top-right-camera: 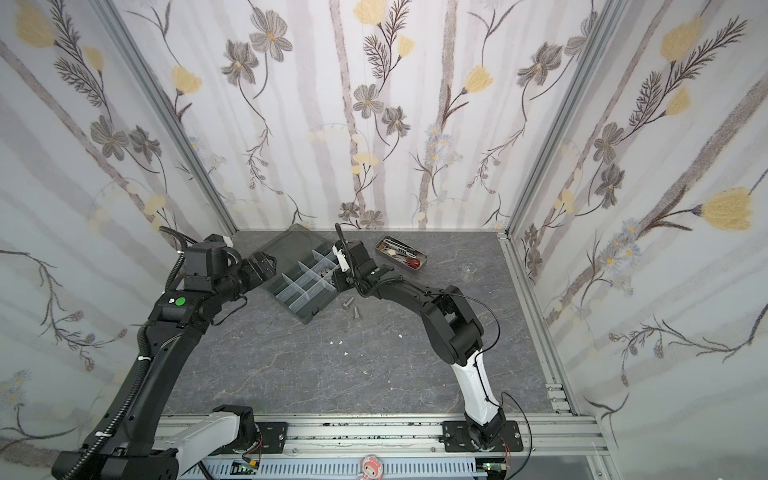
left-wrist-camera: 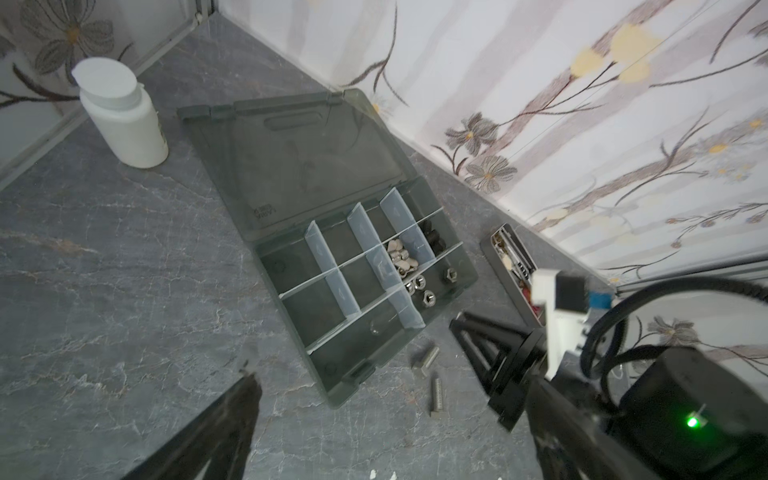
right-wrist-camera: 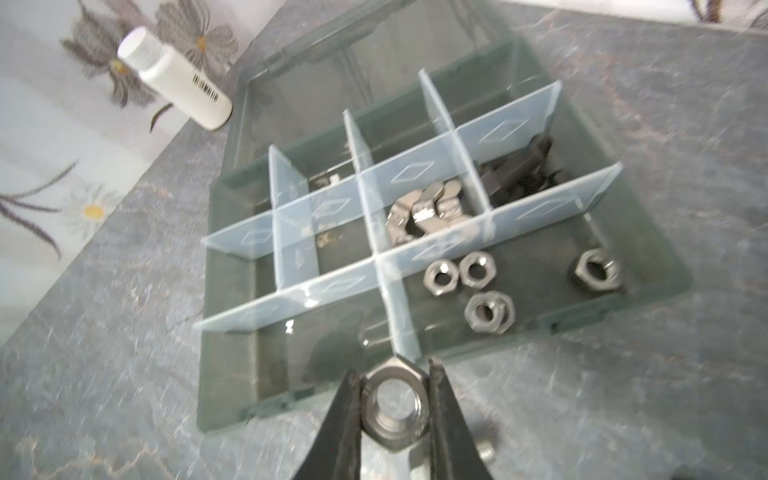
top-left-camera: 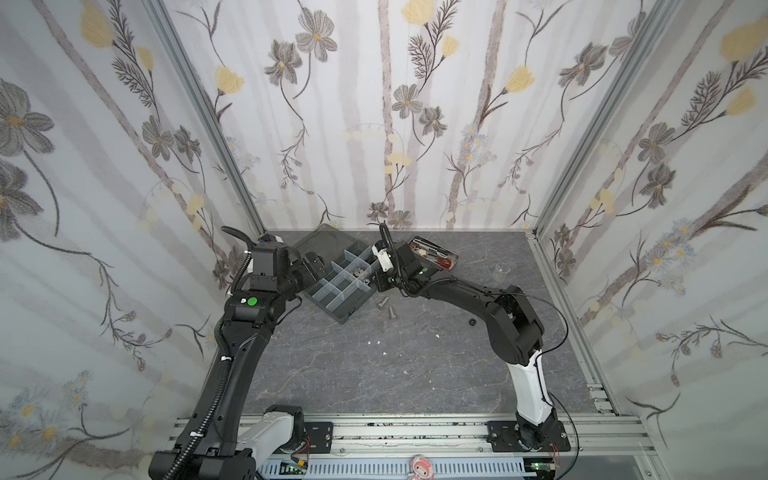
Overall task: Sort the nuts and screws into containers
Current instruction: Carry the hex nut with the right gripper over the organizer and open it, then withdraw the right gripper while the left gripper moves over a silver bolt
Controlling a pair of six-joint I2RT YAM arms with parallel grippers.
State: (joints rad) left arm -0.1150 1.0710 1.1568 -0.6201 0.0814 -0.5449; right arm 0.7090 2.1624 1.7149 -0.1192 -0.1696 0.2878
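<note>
The dark grey organizer box lies open near the back wall, its containers formed by translucent dividers. My right gripper is shut on a silver nut just outside the box's near wall. Several silver nuts lie in one compartment. Two silver screws lie on the table beside the box. My left gripper hangs open and empty at the box's left side.
A metal tin with tools sits at the back right. There is a white bottle in the back left corner, a small glass beaker, a black nut and white scraps on the table.
</note>
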